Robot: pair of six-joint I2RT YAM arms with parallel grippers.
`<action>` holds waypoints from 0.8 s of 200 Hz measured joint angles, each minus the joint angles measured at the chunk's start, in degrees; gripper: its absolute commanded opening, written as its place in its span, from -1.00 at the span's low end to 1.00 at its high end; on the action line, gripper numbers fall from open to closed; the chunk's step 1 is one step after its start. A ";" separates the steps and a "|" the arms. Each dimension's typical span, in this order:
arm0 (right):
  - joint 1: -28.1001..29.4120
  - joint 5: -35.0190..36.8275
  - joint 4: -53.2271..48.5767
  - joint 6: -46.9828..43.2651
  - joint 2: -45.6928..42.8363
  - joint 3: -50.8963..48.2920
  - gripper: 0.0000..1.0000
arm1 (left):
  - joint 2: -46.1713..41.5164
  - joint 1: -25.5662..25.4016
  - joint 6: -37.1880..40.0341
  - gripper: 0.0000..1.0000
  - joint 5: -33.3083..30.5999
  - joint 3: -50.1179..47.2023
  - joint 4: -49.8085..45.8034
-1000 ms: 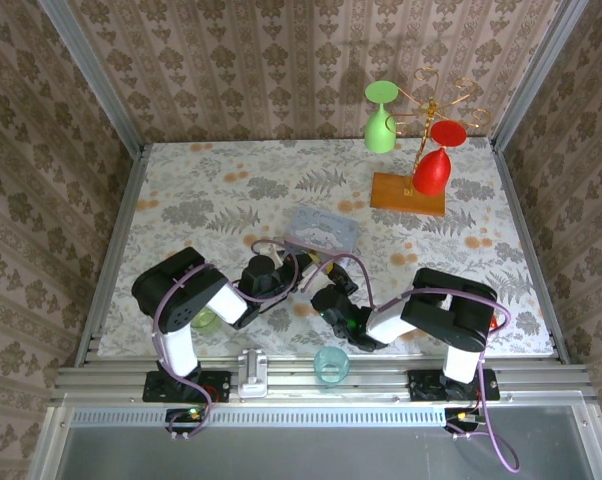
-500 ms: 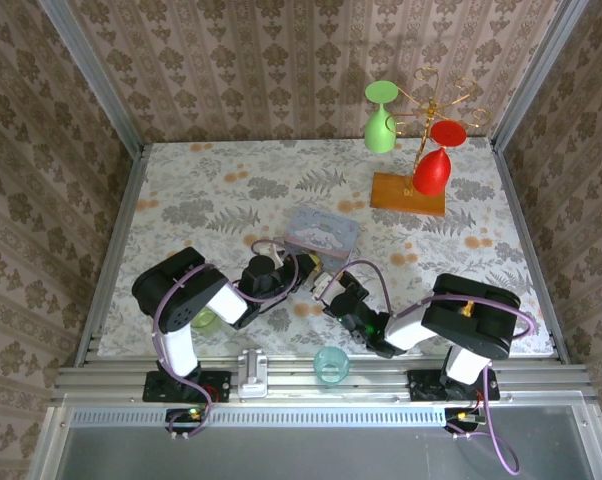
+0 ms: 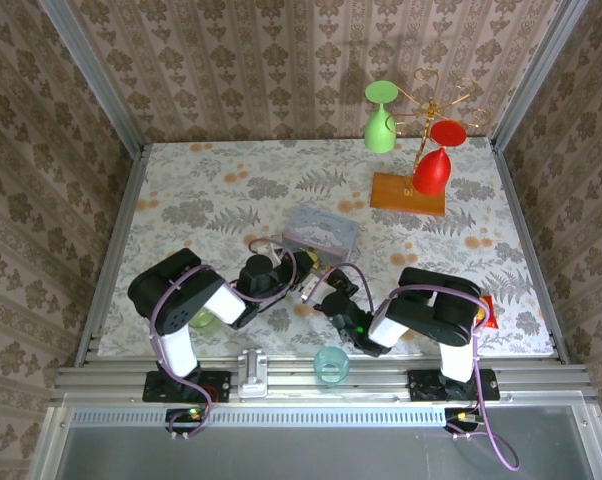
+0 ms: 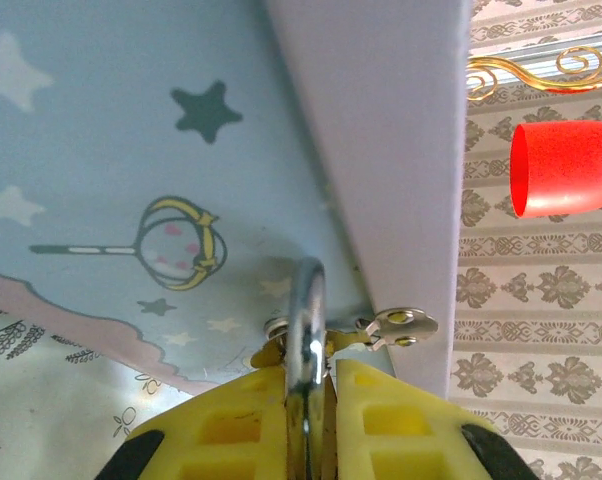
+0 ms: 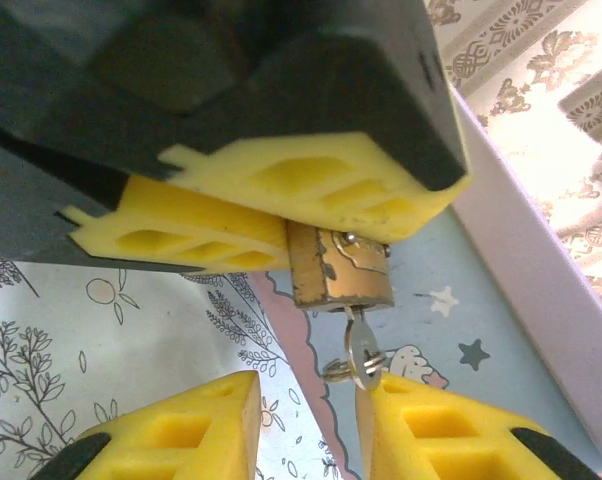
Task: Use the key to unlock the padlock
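Left gripper (image 4: pixel 306 385) grips the padlock (image 5: pixel 339 268) by its body, and the key (image 5: pixel 362 352) is in the lock, between the parted fingers of the right gripper (image 5: pixel 306 405).
The left jaws are closed on the brass body. The brass body sticks out from the yellow pads, close to the pale blue tin box (image 4: pixel 131 150). The key sits in the end of the padlock body, with a small ring on its head. The right jaws stand apart: the key head is at the inner edge of one finger (image 5: pixel 451 430), and the other finger is clear of it, above the floral cloth (image 5: pixel 101 330).
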 measured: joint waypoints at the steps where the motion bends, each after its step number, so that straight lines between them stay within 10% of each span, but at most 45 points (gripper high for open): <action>1: 0.00 -0.04 0.09 0.02 -0.09 -0.09 -0.35 | 0.00 0.00 0.00 -1.00 0.00 -0.02 0.00; 160: -2.54 -4.72 1.73 -5.51 -3.65 -1.97 -0.52 | -1.11 -0.11 -0.22 -1.00 -1.42 -1.42 -0.35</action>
